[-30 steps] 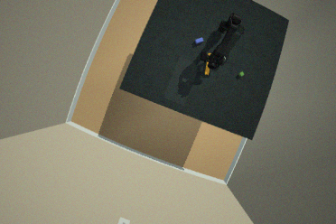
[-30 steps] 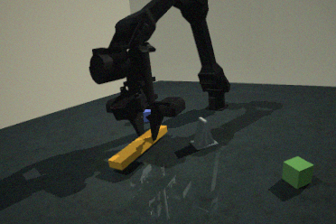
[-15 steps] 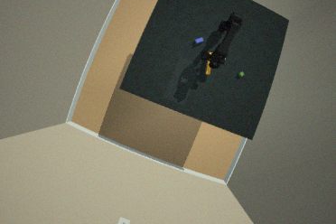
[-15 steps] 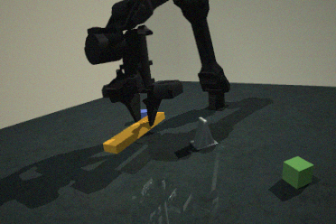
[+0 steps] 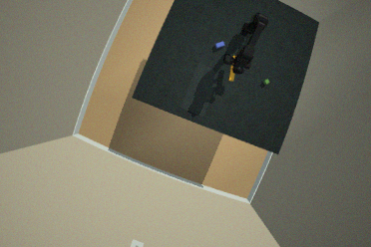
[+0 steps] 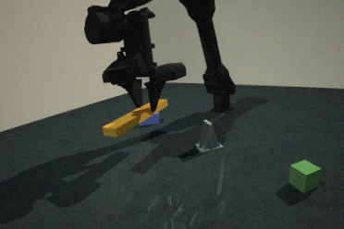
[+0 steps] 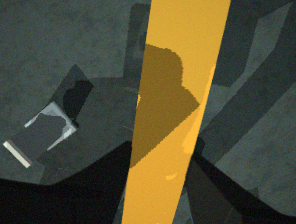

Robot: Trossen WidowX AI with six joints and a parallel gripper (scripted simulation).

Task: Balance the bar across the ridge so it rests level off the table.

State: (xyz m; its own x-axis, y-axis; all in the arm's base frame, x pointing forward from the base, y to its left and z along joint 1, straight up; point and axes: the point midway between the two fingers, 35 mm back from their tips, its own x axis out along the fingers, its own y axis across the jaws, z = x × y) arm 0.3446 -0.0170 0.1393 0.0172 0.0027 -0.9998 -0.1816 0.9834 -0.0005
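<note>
The orange bar (image 5: pixel 231 76) (image 6: pixel 121 124) (image 7: pixel 192 30) is held above the table, with dark table showing beneath it in the exterior view. My gripper (image 6: pixel 147 110) (image 7: pixel 159 152) is shut on the bar, one finger on each side, nearer its far end in the exterior view. The bar looks roughly level. The grey ridge (image 6: pixel 209 138) (image 7: pixel 42 131) stands upright on the table, apart from the bar, to the right of it in the exterior view and at the left in the wrist view. I cannot make out the ridge in the top view.
A blue block (image 5: pixel 219 45) (image 6: pixel 150 119) lies on the table (image 5: pixel 170 53) (image 6: pixel 259 123), seen partly behind the bar in the exterior view. A green cube (image 5: pixel 266 82) (image 6: pixel 305 175) stands on the other side of the ridge. Arm shadows cross the table.
</note>
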